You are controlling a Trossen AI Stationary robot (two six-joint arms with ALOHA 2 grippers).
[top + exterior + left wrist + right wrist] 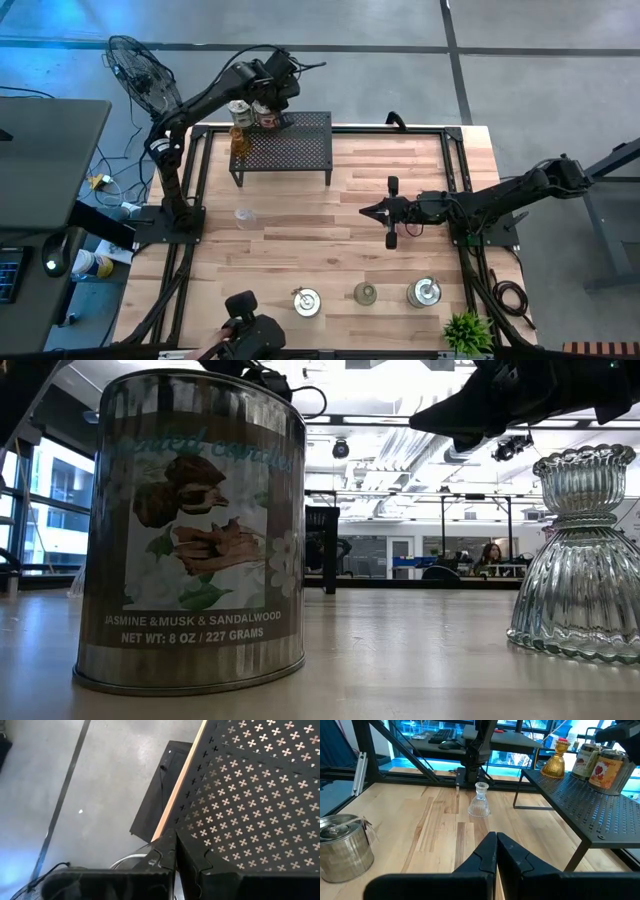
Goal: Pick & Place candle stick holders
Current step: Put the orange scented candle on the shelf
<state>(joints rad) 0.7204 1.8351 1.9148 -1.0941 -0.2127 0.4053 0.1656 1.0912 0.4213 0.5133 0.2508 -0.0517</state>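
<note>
The clear glass holder [244,215] stands upright on the table in front of the rack [290,150], nearer the left gripper [283,120] (fingers shut, empty, over the rack).

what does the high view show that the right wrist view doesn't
Only the high view: the left gripper shut above the rack's corner, the plant, one more holder along the near edge. Only the right wrist view: the right gripper's shut fingers close up. Both: the rack, the amber holder, the clear holder, a tin.
</note>
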